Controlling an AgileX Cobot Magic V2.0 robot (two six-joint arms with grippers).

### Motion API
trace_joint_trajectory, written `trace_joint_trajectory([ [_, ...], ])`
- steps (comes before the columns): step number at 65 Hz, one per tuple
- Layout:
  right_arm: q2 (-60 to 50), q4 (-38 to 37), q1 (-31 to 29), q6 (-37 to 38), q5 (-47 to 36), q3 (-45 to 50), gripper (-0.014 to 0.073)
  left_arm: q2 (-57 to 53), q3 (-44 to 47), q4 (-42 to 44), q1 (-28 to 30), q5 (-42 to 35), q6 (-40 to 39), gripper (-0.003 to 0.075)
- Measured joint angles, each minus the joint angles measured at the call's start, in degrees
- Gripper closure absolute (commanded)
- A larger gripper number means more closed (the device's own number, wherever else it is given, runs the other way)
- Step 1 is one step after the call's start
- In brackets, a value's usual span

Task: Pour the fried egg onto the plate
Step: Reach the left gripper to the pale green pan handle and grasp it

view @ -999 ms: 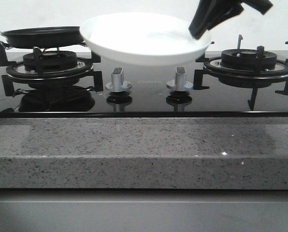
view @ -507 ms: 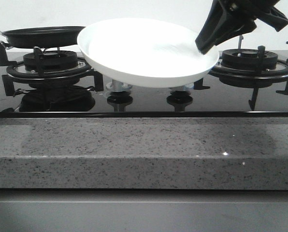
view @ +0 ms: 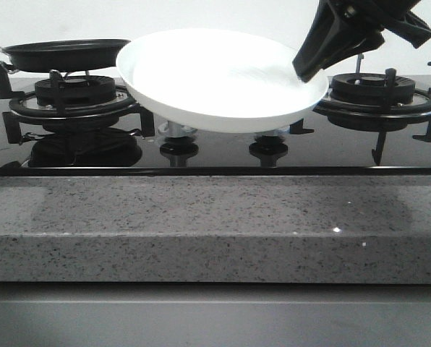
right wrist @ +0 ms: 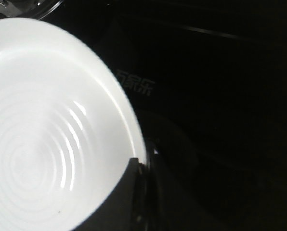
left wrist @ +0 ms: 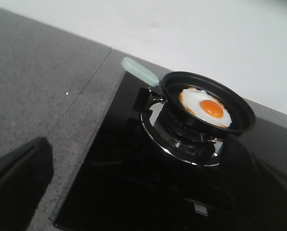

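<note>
The white plate [view: 215,79] hangs tilted above the middle of the hob, with my right gripper [view: 313,69] shut on its right rim. The right wrist view shows the plate's ringed, bare inside [right wrist: 47,134] with one dark finger [right wrist: 131,192] lying over the rim. The fried egg [left wrist: 206,106], white with an orange yolk, lies in the black frying pan [left wrist: 240,120] on the left burner. In the front view only the pan's side [view: 63,52] shows, to the left of the plate, and the egg is hidden. My left gripper [left wrist: 143,159] is open, short of the pan, holding nothing.
The pan's pale green handle [left wrist: 139,71] points away from the hob's middle. A second burner with a black grate [view: 374,90] stands at the right. Two knobs [view: 178,148] sit under the plate. A grey granite counter [view: 215,224] runs along the front.
The plate, in my right gripper, has come down and forward and tipped its inside more into view. In the last half second it barely moved.
</note>
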Motion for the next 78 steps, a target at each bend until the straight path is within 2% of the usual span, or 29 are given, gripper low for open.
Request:
trace_joint_trajectory([
  [16, 0.0, 0.0, 0.0, 0.0, 0.0, 0.0, 0.065, 18.13, -13.2, -6.81, 1.9, 7.67, -0.5, 0.015],
  [27, 0.0, 0.0, 0.0, 0.0, 0.0, 0.0, 0.065, 27.99, -20.21, -12.25, 2.21, 9.39, 0.93, 0.0174],
  [37, 0.0, 0.0, 0.0, 0.0, 0.0, 0.0, 0.065, 35.46, -25.48, -26.91, 5.33, 13.29, 11.91, 0.0174],
  [49, 0.0, 0.0, 0.0, 0.0, 0.0, 0.0, 0.065, 44.55, -29.39, -50.92, 13.91, 21.87, 27.97, 0.0174],
  [55, 0.0, 0.0, 0.0, 0.0, 0.0, 0.0, 0.065, 48.77, -30.81, -58.51, 17.32, 25.85, 32.56, 0.0174],
  [67, 0.0, 0.0, 0.0, 0.0, 0.0, 0.0, 0.065, 56.34, -34.43, -66.64, 18.76, 31.85, 38.11, 0.0174],
  [78, 0.0, 0.0, 0.0, -0.11, 0.0, 0.0, 0.065, 61.99, -38.66, -69.34, 18.65, 36.8, 39.12, 0.0174],
])
